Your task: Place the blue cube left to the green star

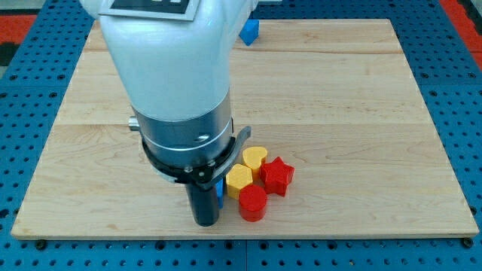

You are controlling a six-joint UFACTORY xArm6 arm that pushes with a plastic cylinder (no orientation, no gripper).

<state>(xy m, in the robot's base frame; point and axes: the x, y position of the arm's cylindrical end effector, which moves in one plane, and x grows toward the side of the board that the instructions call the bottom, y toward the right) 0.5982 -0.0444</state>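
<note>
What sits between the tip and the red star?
In the camera view, my tip is at the cluster's left. Between it and the red star lie a blue sliver, the yellow hexagon and the red cylinder.

A wooden board (361, 113) lies on a perforated base (467, 90). The arm (169, 75) stands over the board's left-centre, its rod reaching down to my tip (205, 223) near the view's bottom edge. Just right of the rod, four blocks cluster together: a heart (254, 159) at the top, a hexagon (239, 179) below it to the left, a star (277, 175) to the right, and a cylinder (253, 203) at the bottom. A small block (220, 188) peeks out between rod and hexagon. A cube (249, 32) sits well apart at the view's top.
</note>
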